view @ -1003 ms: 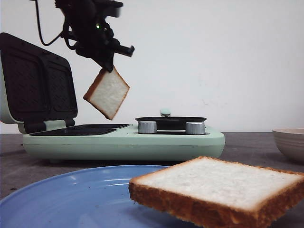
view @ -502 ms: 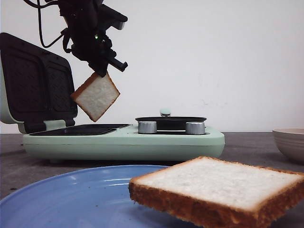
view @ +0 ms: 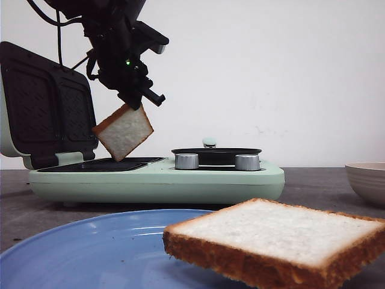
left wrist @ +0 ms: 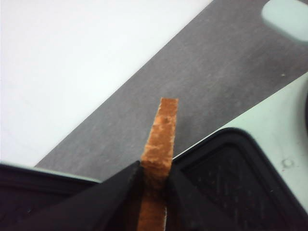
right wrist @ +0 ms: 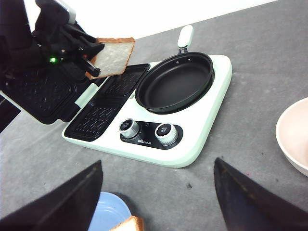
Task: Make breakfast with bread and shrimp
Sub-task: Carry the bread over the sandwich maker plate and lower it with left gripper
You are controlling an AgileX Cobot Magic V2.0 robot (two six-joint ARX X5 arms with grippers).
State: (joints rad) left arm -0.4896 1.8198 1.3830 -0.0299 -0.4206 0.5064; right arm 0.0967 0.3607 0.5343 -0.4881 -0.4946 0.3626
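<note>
One bread slice (view: 123,131) hangs tilted on a corner just above the black sandwich plate (view: 102,164) of the mint breakfast machine. My left gripper (view: 136,102) is shut on its upper edge. The left wrist view has the brown crust (left wrist: 162,127) clamped in the left gripper (left wrist: 154,171). A second bread slice (view: 283,238) lies on the blue plate (view: 78,253) nearest the camera. My right gripper (right wrist: 156,180) stands open over the table between that plate (right wrist: 109,211) and the machine, holding nothing. No shrimp is in view.
The machine's lid (view: 48,108) stands open behind the held slice. A black frying pan (right wrist: 175,82) sits on its right half, with two knobs (right wrist: 147,129) in front. A pale bowl (right wrist: 296,134) stands at the right.
The left gripper has carried its bread slice down to just over the sandwich plate. The right gripper and the plated slice have not moved.
</note>
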